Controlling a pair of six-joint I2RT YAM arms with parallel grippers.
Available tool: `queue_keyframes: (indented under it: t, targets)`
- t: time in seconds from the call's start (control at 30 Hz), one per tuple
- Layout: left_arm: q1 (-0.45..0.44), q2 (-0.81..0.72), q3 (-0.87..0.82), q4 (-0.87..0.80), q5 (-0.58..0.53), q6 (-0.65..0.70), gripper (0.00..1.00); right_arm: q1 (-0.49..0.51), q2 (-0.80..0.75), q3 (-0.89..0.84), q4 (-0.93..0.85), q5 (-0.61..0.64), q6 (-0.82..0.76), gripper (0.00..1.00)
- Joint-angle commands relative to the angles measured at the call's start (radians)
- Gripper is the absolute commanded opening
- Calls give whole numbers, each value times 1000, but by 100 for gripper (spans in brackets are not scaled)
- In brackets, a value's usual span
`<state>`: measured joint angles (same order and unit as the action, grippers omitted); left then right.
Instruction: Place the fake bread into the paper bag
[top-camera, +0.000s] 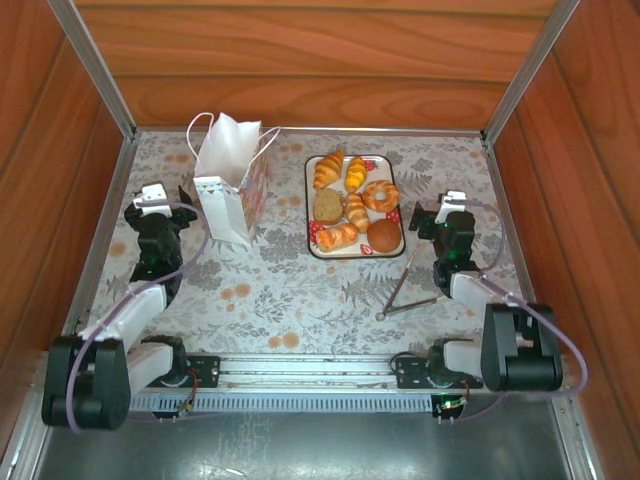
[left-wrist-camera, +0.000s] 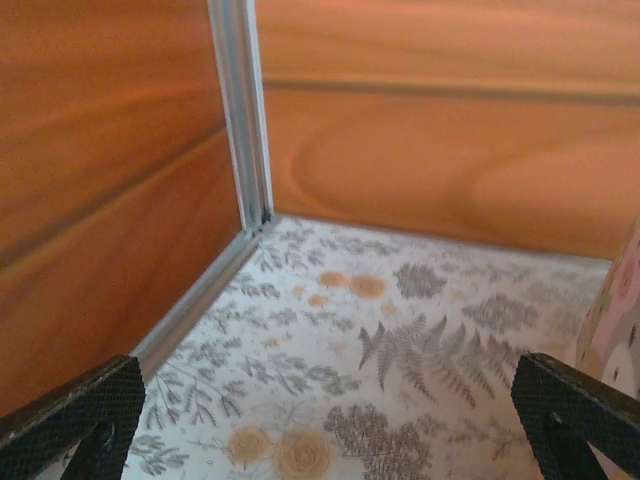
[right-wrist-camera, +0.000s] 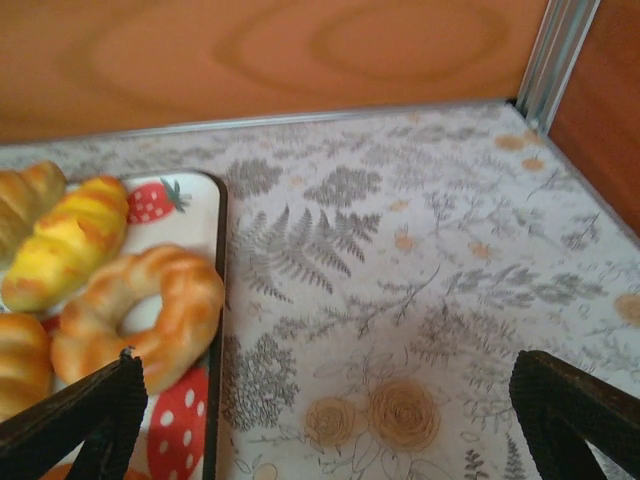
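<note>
Several fake bread pieces lie on a strawberry-printed tray (top-camera: 309, 172): golden croissants (top-camera: 327, 170), a glazed ring doughnut (top-camera: 380, 195), a round brown bun (top-camera: 384, 235) and a brown slice (top-camera: 327, 206). The white paper bag (top-camera: 232, 185) stands upright and open, left of the tray. My left gripper (top-camera: 162, 200) hovers open just left of the bag, whose side shows at the edge of the left wrist view (left-wrist-camera: 622, 310). My right gripper (top-camera: 440, 213) is open just right of the tray, empty, with the doughnut (right-wrist-camera: 140, 310) and a yellow croissant (right-wrist-camera: 65, 245) near its left finger.
Thin metal tongs (top-camera: 405, 290) lie on the floral tablecloth in front of the tray, near the right arm. Wooden walls with metal corner posts (left-wrist-camera: 240, 110) enclose the table on three sides. Open cloth stretches between the bag and the arm bases.
</note>
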<state>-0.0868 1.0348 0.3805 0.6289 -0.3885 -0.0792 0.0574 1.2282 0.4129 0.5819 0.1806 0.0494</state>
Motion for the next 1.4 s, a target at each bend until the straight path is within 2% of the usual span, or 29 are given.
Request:
queue_keyframes:
  t: [0.0,0.13,0.23,0.5,0.63,0.87,1.13,1.37]
  targets:
    - [0,-107,73,-288,-6,-136,100,-10,-95,51,-205,-2,58,100]
    - [-2,-206,193,-492,119,-184,99,-9,-187,130,-420,-36,111,100]
    - [-7,-224,325,-664,189,-238,98,-9,-243,215,-592,-92,118,100]
    - [-106,-89,684,-1005,276,-269,95,-10,-314,383,-867,-208,118,100]
    - [-123,16,839,-1150,301,-261,95,-10,-330,409,-895,-234,122,100]
    - [-119,190,1054,-1339,269,-211,95,-9,-352,415,-903,-233,129,100]
    - [-65,375,1215,-1414,352,-169,95,-9,-357,408,-919,-214,129,100]
    - [-34,475,1266,-1428,413,-156,86,-9,-365,387,-923,-207,125,100]
